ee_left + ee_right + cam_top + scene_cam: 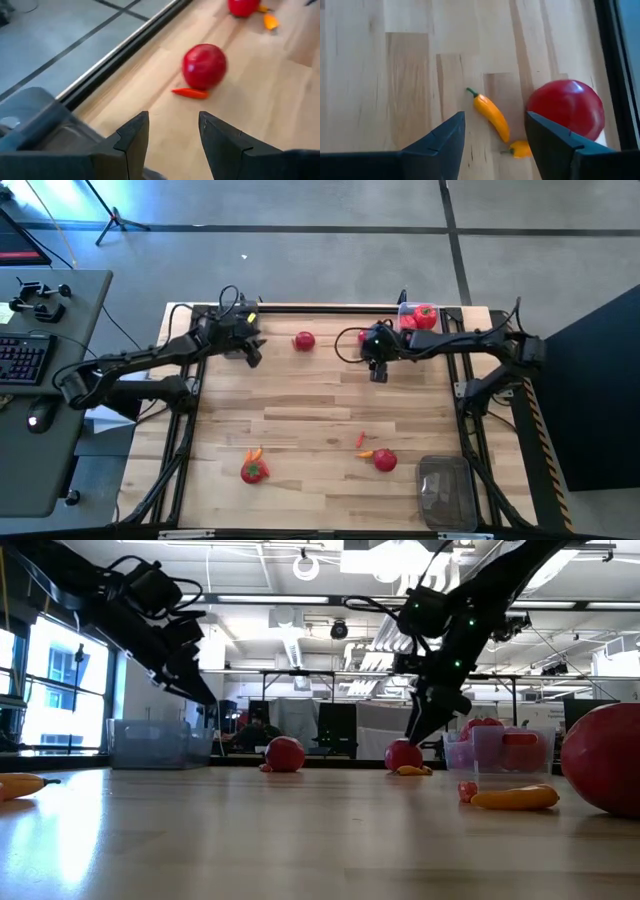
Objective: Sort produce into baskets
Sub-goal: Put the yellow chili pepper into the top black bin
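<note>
The right gripper hung just above the tabletop near its far edge, fingers parted and holding nothing. Directly ahead of it, between the 2 fingers' lines, lay a thin orange pepper with its long axis running slantwise across the gap, so the wrist would probably need a slight turn before closing across the narrow side. A second, smaller orange piece lay just beside it, and a red tomato sat close by, toward the table's rail. The basket at the far right corner already held red pieces and stood near this arm, so the right arm looked better placed for this pick.

The left gripper hovered by the far left side of the tabletop, also spread apart and empty. Ahead of it sat another red tomato with a small red-orange pepper touching its base.

More produce lay near the front edge: a tomato and another tomato, well apart from both arms, with an empty basket at the front right.
</note>
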### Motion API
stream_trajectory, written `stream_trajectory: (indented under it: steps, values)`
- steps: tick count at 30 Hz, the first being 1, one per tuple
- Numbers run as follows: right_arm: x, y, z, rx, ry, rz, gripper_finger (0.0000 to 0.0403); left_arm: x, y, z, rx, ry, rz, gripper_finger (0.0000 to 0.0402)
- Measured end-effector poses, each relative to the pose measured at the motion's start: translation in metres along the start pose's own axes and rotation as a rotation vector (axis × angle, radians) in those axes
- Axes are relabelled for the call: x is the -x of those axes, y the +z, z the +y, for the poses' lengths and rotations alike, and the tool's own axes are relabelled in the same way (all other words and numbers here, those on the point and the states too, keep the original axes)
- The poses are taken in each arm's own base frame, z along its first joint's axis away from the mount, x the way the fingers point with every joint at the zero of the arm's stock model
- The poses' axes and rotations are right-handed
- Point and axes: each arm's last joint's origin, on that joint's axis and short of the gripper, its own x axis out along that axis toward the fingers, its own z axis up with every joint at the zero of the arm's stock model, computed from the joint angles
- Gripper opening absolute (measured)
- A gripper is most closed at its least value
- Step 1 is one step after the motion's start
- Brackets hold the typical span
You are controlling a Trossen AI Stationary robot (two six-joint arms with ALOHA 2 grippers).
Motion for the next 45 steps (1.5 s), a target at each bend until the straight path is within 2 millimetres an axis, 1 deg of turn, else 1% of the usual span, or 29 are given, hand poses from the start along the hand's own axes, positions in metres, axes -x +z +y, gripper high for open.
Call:
stream_trajectory:
  steps: [3, 7, 13, 16, 21, 24, 26, 32, 36, 38, 40, 43, 45]
  values:
    - [-0.008, 0.005, 0.0, 0.049, 0.027, 0.039, 0.019, 0.002, 0.002, -0.006, -0.039, -0.028, -0.017, 0.0161]
    - [-0.021, 0.017, -0.004, 0.101, 0.058, 0.11, 0.0188, 0.002, 0.002, -0.013, -0.096, -0.057, -0.025, 0.0161]
    - [-0.04, 0.036, -0.011, 0.192, 0.112, 0.215, 0.0188, 0.003, 0.003, -0.019, -0.115, -0.082, -0.028, 0.0161]
    - [-0.049, 0.038, -0.014, 0.221, 0.147, 0.284, 0.0188, 0.003, 0.003, -0.022, -0.121, -0.092, -0.029, 0.0161]
    - [-0.062, 0.037, -0.015, 0.238, 0.17, 0.341, 0.0184, 0.003, 0.003, -0.025, -0.131, -0.107, -0.03, 0.0161]
    - [-0.064, 0.036, -0.018, 0.231, 0.167, 0.341, 0.0166, 0.003, 0.003, -0.026, -0.134, -0.111, -0.031, 0.0161]
    - [-0.064, 0.035, -0.019, 0.223, 0.171, 0.342, 0.0145, 0.003, 0.003, -0.026, -0.127, -0.111, -0.034, 0.0161]
    - [-0.064, 0.034, -0.019, 0.21, 0.199, 0.332, 0.0064, 0.003, 0.003, -0.027, -0.128, -0.115, -0.035, 0.0161]
    - [-0.064, 0.036, -0.018, 0.168, 0.203, 0.316, 0.0012, 0.004, 0.004, -0.031, -0.129, -0.129, -0.057, 0.0161]
    - [-0.063, 0.037, -0.018, 0.139, 0.216, 0.296, 0.0007, 0.003, 0.001, -0.033, -0.135, -0.137, -0.071, 0.0161]
    - [-0.06, 0.04, -0.018, 0.088, 0.253, 0.252, 0.0013, 0.001, -0.004, -0.033, -0.139, -0.141, -0.073, 0.0161]
    - [-0.05, 0.049, -0.019, 0.009, 0.328, 0.14, 0.0016, 0.0, -0.007, -0.035, -0.14, -0.167, -0.093, 0.0161]
    - [-0.045, 0.059, -0.018, -0.027, 0.357, 0.038, 0.0015, 0.001, -0.007, -0.036, -0.134, -0.199, -0.102, 0.0161]
